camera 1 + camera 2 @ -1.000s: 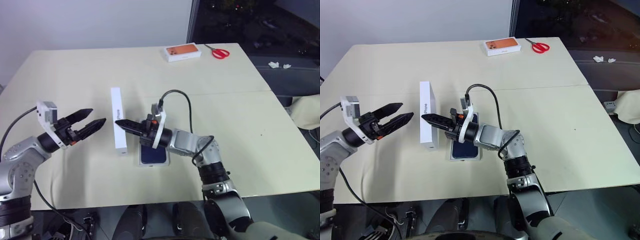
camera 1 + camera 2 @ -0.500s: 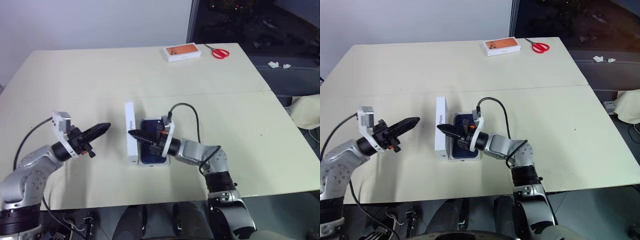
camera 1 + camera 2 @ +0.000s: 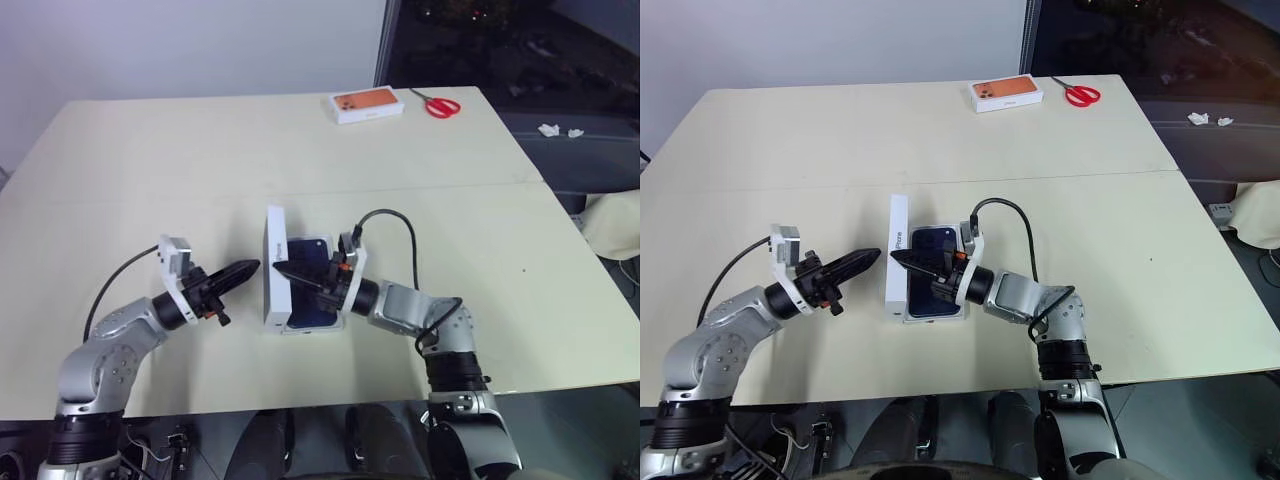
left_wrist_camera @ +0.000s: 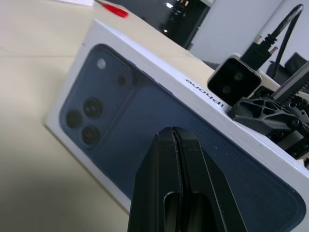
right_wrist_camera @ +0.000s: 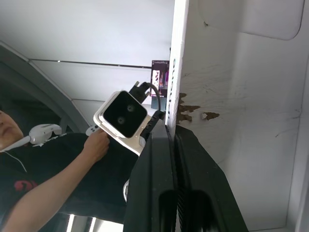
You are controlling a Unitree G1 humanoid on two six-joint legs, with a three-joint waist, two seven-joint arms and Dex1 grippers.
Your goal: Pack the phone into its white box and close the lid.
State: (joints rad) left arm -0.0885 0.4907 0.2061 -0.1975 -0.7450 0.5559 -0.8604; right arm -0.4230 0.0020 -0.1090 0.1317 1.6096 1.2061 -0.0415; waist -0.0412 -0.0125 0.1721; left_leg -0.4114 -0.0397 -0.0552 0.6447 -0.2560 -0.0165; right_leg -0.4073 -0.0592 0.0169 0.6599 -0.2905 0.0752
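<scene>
The lid (image 3: 273,262) stands on its long edge, leaning slightly over the left side of the white box (image 3: 306,328). The dark blue phone (image 3: 312,292) lies inside that box. My left gripper (image 3: 249,269) is shut, its tip at the lid's printed outer face (image 4: 120,116), touching or nearly so. From the other side my right gripper (image 3: 281,268), also shut, reaches over the phone to the lid's plain white inside (image 5: 241,121), its tip at the lid's upper edge. The lid stands between the two tips.
An orange-topped white box (image 3: 365,105) and red scissors (image 3: 440,104) lie at the table's far edge. A seam crosses the tabletop (image 3: 480,185) behind the work area. A person (image 5: 48,159) in a dark shirt appears in the right wrist view.
The lid has slid right from beside the box to lean over its left side. My left gripper went from open to shut and followed it right. The right gripper drew back to the right.
</scene>
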